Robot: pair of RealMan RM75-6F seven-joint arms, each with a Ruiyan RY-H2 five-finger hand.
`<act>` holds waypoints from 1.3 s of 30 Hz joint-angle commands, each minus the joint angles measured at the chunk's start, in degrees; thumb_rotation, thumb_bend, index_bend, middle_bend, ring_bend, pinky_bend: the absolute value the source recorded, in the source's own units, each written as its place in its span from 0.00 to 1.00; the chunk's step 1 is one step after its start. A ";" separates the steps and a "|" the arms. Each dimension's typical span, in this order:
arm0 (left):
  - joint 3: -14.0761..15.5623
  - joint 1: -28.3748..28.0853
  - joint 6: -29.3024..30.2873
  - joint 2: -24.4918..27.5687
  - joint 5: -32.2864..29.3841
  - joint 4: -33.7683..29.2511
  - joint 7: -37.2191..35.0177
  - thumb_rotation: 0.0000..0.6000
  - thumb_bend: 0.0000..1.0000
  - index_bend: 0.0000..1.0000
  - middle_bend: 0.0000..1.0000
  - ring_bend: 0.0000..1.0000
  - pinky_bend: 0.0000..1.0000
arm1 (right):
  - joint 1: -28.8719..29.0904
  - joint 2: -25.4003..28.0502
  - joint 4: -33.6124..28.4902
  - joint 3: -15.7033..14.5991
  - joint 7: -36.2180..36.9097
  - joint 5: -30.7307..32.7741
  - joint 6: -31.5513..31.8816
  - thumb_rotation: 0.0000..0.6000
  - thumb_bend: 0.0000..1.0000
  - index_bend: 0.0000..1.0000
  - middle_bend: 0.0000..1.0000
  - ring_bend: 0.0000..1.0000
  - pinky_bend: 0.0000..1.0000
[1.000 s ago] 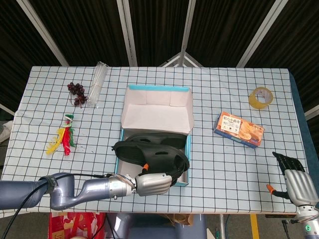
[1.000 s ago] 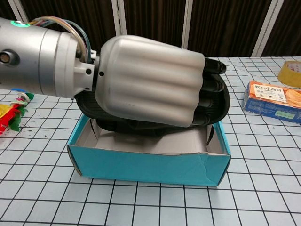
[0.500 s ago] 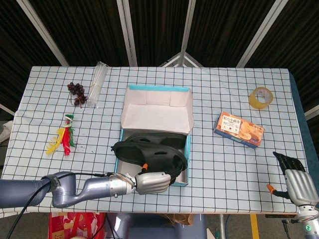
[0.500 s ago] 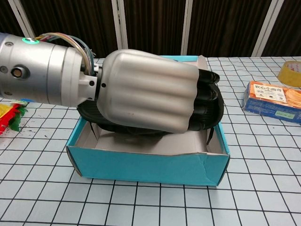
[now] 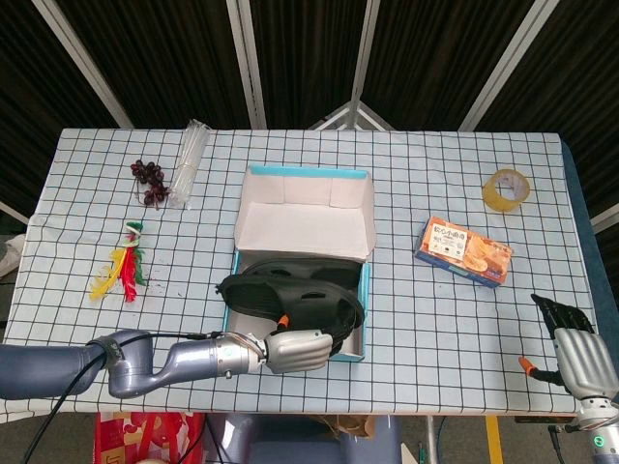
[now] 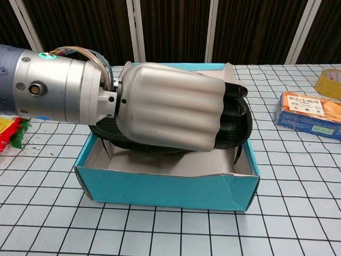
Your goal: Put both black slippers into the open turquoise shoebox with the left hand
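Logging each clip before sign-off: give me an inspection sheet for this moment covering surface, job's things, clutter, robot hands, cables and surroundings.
Surface: table under a white cloth with a black grid.
Job's things: turquoise shoebox open, lid up behind it; black slippers held over its opening, their left end overhanging the box edge; not clearly set down.
Clutter: tape roll, orange snack box, dark grapes, clear straws, coloured feathers.
Robot hands: left robot hand grips the slippers; right robot hand idle at the table's near right edge, holding nothing.
Cables: wires at the left wrist.
Surroundings: dark slatted backdrop with white bars.
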 commanded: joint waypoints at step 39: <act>1.57 -0.82 0.46 -4.76 2.48 5.22 -3.59 1.00 0.51 0.57 0.66 0.20 0.19 | -0.29 0.23 0.17 -0.25 0.87 -0.50 0.21 1.00 0.23 0.10 0.13 0.12 0.09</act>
